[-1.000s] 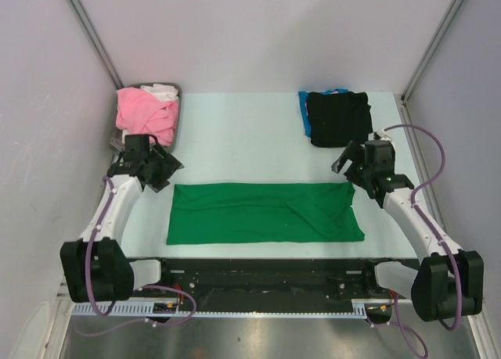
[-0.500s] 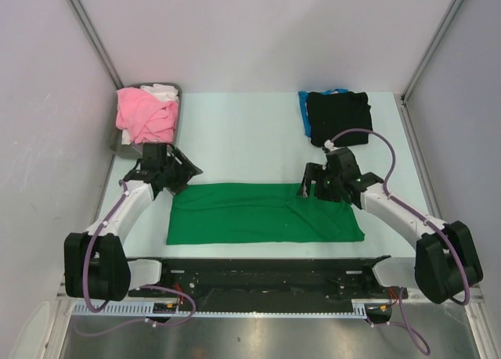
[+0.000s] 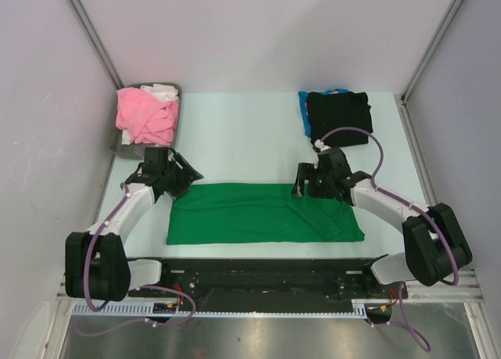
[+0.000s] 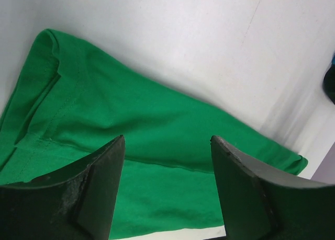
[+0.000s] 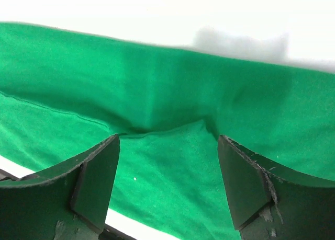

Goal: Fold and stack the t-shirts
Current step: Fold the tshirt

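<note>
A bright green t-shirt lies folded into a long flat strip across the near middle of the table, also filling the left wrist view and the right wrist view. My left gripper hovers at the strip's far left corner, jaws open and empty. My right gripper is over the strip's far edge right of centre, open and empty, above a raised crease. A black t-shirt lies folded on a blue one at the far right. Pink and white t-shirts sit heaped at the far left.
A dark grey tray under the pink and white heap stands at the far left corner. Pale walls with metal corner rails enclose the table on three sides. The arms' bases and a black rail run along the near edge.
My right gripper swung left from beside the strip's right end to over its far edge. My left gripper moved right to the strip's far left corner. The shirt lies unmoved.
</note>
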Robot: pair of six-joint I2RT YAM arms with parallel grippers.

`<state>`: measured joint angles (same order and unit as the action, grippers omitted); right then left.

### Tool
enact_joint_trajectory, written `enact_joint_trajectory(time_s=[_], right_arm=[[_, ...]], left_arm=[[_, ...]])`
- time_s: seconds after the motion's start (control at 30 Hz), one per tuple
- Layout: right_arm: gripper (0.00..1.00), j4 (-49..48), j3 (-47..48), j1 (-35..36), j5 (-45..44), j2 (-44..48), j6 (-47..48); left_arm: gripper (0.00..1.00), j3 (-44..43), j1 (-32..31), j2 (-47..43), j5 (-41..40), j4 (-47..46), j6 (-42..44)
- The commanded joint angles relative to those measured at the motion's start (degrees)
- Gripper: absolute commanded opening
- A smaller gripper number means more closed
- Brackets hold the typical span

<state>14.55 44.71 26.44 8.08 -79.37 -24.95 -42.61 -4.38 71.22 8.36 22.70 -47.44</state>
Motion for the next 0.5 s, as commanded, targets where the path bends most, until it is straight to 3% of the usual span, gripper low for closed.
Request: enact_joint_trajectory(time_s=[0.0,0.3,0.4,0.47], right_arm=[[0.80,-4.1,1.4,0.5,0.4,-3.0,1.3],[0.75,-4.7,1.3,1.1,-1.3,-5.5,2.2],[0.56,-4.5,1.3,1.3,-1.7,-5.3,2.2],[0.38,-4.1,1.3,1.4,-2.4,-4.8,2.2]], left_arm=[[0.72,0.2,-0.1,-0.7,1.0,-1.7,1.6],[0.72,0.1,0.3,-0.6,1.1,-1.5,2.0],[0.72,0.0,0.5,-0.6,1.1,-1.5,2.2],[0.72,-0.1,0.6,-0.4,1.1,-1.3,2.2]])
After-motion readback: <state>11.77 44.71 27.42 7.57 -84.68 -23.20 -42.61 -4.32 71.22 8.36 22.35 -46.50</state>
